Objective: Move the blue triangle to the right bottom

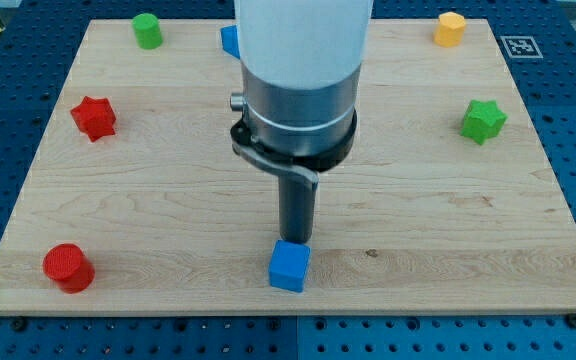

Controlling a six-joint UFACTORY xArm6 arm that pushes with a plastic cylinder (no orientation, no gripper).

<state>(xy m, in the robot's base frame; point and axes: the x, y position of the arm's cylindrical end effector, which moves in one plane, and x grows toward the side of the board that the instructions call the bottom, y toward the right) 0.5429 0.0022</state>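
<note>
A blue block lies at the view's top, left of centre. The arm's white body hides part of it, so I cannot make out its shape. A blue cube sits near the bottom edge at the middle of the wooden board. My tip is right behind the blue cube's top edge, touching it or nearly so. It is far below the partly hidden blue block.
A green block lies at the top left and a red star on the left. A red cylinder is at the bottom left. An orange block is at the top right and a green star on the right.
</note>
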